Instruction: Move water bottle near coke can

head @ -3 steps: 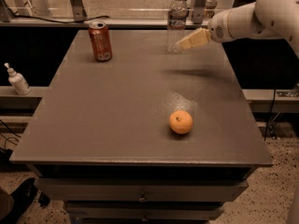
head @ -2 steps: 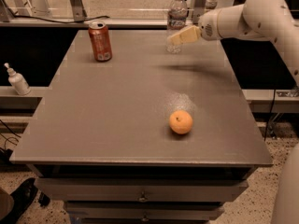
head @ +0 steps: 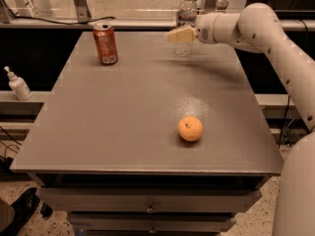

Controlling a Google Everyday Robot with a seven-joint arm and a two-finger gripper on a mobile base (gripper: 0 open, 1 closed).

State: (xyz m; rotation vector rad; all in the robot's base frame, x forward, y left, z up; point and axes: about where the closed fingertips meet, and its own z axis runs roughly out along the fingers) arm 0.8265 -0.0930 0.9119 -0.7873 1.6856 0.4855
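The water bottle (head: 186, 11), clear plastic with a white cap, stands upright at the far right of the grey table (head: 118, 112). The coke can (head: 105, 44), red-orange with a silver top, stands upright at the far left of the table, well apart from the bottle. My gripper (head: 178, 35) is on the end of the white arm, which reaches in from the right. It sits at the bottle's mid-height and covers the bottle's middle. The bottle's base shows below it.
A round orange fruit (head: 190, 128) lies on the table, front right of centre. A small white pump bottle (head: 17, 84) stands on a ledge left of the table. A rail and frame posts run behind the far edge.
My gripper has moved left along the far edge, from right of the bottle to in front of its middle. The bottle, can and orange have not moved.
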